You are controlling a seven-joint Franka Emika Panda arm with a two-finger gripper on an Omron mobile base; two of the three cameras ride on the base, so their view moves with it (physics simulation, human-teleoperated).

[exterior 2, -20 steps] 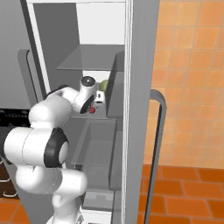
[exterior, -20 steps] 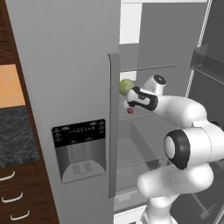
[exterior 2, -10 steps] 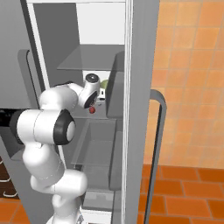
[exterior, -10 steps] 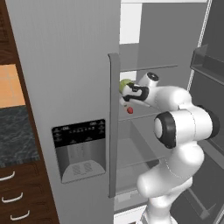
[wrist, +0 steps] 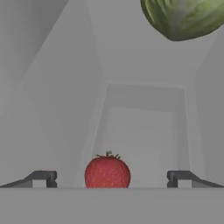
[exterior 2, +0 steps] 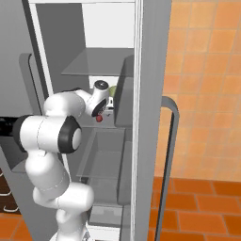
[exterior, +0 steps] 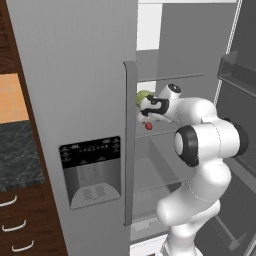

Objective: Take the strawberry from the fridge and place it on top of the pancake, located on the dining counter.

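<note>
Strawberry (wrist: 107, 170) is sitting on a fridge (exterior: 75, 75) shelf, stem up, dead centre between my jaws, which are standing wide with nothing in them. Each fingertip (wrist: 43, 178) is flanking it with a gap either side, not touching. I'm judging a straight close will catch it. Green ball (wrist: 183, 16) is lying further back, off to one side.

green ball (wrist: 183, 17) well back from strawberry (wrist: 107, 171), shelf around otherwise free
</note>
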